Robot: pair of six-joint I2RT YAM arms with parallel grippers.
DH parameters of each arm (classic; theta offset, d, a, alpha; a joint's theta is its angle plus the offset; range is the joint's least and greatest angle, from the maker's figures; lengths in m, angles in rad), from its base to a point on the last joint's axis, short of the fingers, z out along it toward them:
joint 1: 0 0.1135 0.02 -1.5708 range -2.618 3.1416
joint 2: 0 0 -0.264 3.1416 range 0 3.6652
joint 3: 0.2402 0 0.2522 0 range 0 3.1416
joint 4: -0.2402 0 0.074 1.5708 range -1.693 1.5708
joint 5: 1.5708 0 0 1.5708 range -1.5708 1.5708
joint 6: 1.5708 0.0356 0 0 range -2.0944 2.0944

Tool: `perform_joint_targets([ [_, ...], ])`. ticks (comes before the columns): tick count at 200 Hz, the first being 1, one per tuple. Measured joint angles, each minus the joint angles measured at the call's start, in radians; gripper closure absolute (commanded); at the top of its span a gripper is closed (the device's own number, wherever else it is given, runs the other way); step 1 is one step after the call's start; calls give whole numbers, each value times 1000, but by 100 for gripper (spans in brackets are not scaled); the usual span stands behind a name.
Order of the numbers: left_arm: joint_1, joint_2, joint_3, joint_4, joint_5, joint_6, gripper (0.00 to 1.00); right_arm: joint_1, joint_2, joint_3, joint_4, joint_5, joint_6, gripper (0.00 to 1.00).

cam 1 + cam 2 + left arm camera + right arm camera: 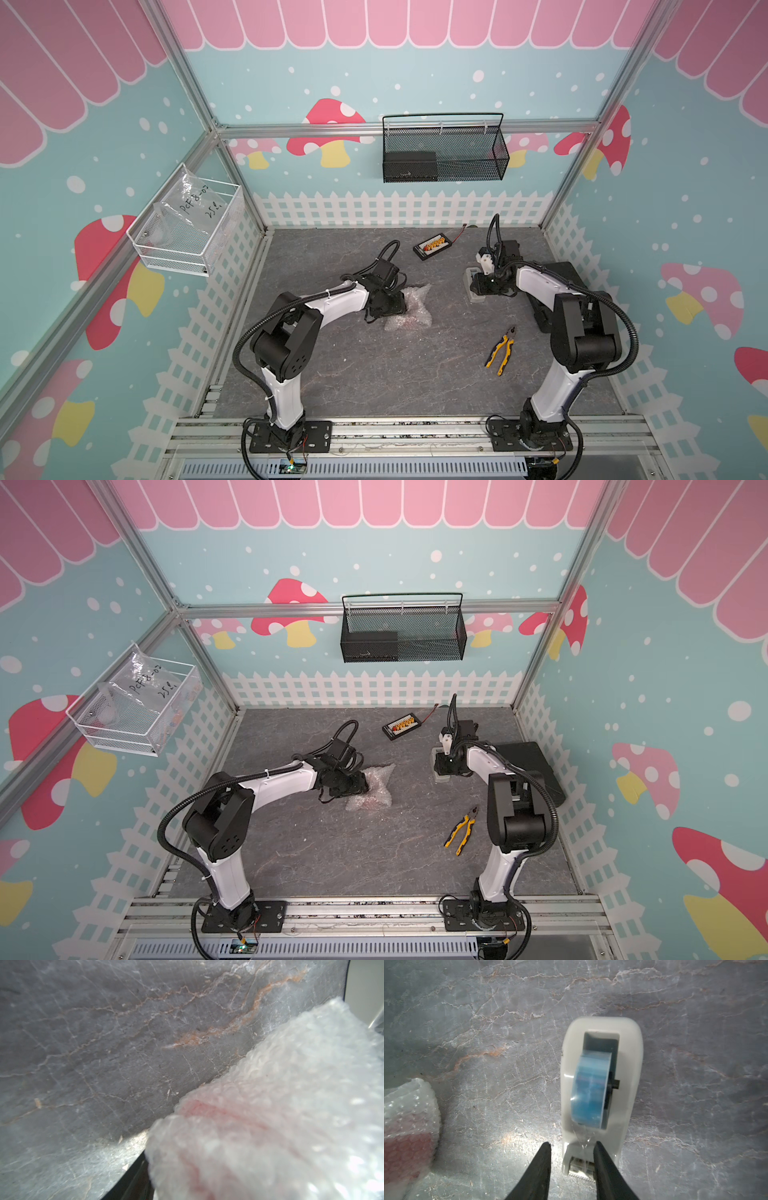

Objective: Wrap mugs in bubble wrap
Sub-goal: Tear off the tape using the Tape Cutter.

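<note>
Mug (207, 1108) is made out only as a blurred red smear thru bubble wrap (291, 1084), itself cut off at view's edge. Beside the wrap, jaws of left gripper (388, 305) are hidden by its wrist.

The left arm (332, 301) stretches inward from a raised elbow with the left claw (397, 307) pointing downward, its jaws hidden from view, while the right arm (540, 284) folds forward with the right claw (572, 1159) aimed down at a slant, its two black fingers (537, 1174) standing clearly apart.
</note>
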Motion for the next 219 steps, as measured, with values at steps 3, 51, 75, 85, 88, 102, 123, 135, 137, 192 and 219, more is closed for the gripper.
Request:
perform_joint_targets([
  [3, 0, 0, 0, 0, 0, 0, 41, 0, 1, 0, 2, -3, -1, 68],
  [51, 0, 0, 0, 0, 0, 0, 41, -2, 30, 0, 24, -20, 6, 91],
  [75, 0, 0, 0, 0, 0, 0, 41, -8, 29, 0, 28, -21, 17, 100],
  [85, 0, 0, 0, 0, 0, 0, 40, -7, 27, 0, 27, -21, 15, 100],
  [88, 0, 0, 0, 0, 0, 0, 41, -7, 27, 0, 27, -22, 15, 100],
  [102, 0, 0, 0, 0, 0, 1, 41, -7, 22, 0, 25, -20, 15, 100],
  [123, 0, 0, 0, 0, 0, 3, 40, -7, 3, 0, 18, -19, 15, 100],
  [135, 0, 0, 0, 0, 0, 3, 41, -6, -10, 0, 16, -20, 15, 100],
  [137, 0, 0, 0, 0, 0, 3, 41, -6, -12, 0, 18, -20, 16, 100],
  [192, 1, 0, 0, 0, 0, 3, 41, -6, -65, -2, -5, 1, 18, 100],
  [219, 1, 0, 0, 0, 1, 3, 41, -5, -131, -46, -29, 28, 22, 100],
])
